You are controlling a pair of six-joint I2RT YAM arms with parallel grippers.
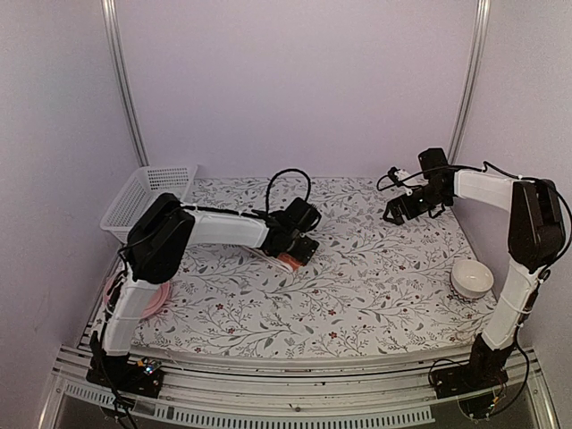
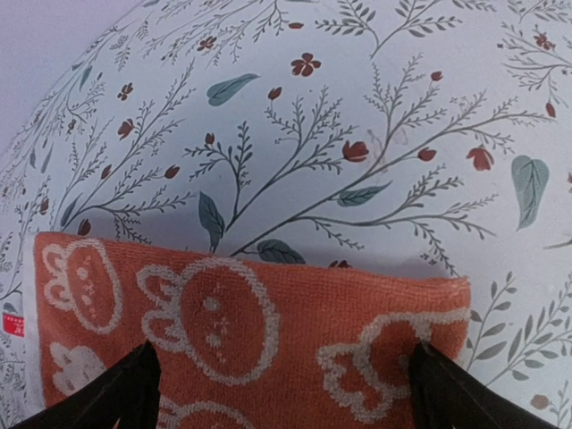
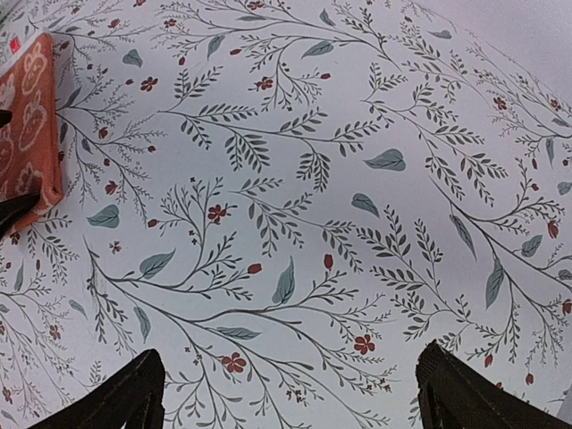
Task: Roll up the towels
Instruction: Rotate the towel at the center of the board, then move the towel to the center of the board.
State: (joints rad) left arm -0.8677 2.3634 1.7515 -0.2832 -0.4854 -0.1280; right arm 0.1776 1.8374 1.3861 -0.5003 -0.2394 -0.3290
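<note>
One orange-red towel [image 1: 290, 262] with a white bunny-like pattern lies folded flat on the flowered tablecloth near the middle. In the left wrist view the towel [image 2: 268, 331] fills the lower half, its far folded edge straight. My left gripper [image 2: 281, 398] is open and low over it, a finger [image 2: 134, 393] at each side of the cloth, gripping nothing. From above, the left gripper [image 1: 302, 248] sits right at the towel. My right gripper [image 1: 407, 207] hangs open over bare cloth at the back right. Its wrist view catches the towel [image 3: 27, 125] at the far left.
A white mesh basket [image 1: 147, 198] stands at the back left. A pink plate [image 1: 159, 299] lies by the left arm's base. A white bowl [image 1: 471, 279] sits near the right edge. The flowered tablecloth [image 1: 375, 286] covers the table.
</note>
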